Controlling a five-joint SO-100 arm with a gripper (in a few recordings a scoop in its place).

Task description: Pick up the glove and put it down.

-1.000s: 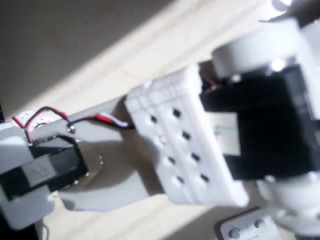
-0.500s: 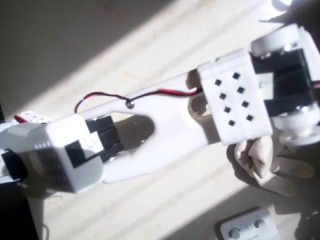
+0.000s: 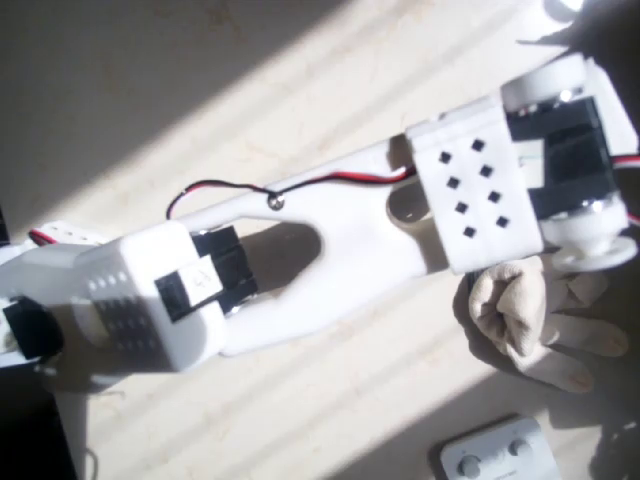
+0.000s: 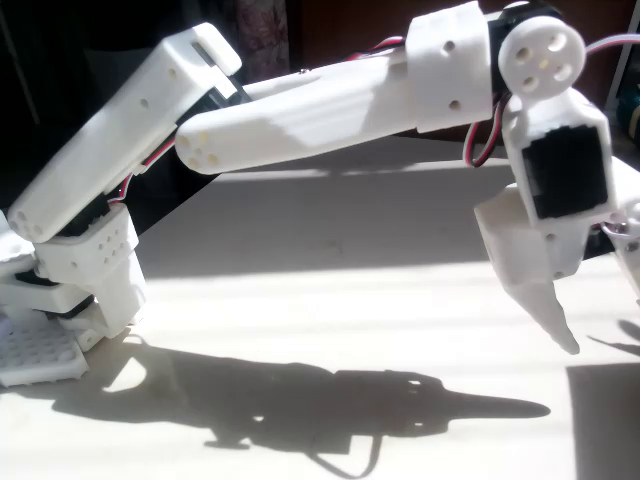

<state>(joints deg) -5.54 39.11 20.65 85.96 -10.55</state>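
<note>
**Lower right of the overhead view: glove on the table beside the wrist**

Down at the lower right of the overhead view I see the glove, a cream, lumpy bundle lying on the pale table. Its bunched part sits just under the edge of the arm's perforated white wrist block, and two stubby fingers splay toward the right edge of the frame. Part of it is covered by the arm from this angle, so I cannot say whether the gripper touches it.

From the overhead camera the white arm runs diagonally from the lower left to the upper right, with a red-and-black wire looping along its upper side. A grey plate with two round buttons sits at the bottom edge, right of centre, near the glove but apart from it.

On the fixed view the arm arches from its base at the left edge over to the upper right, and the gripper hangs down at the right side of the frame. One long white finger points down toward the table with its tip above the surface (its shadow falls sharp on the table lower down). The other finger is cut off by the right edge, but the jaws are partly open, and I see nothing between them.
</note>
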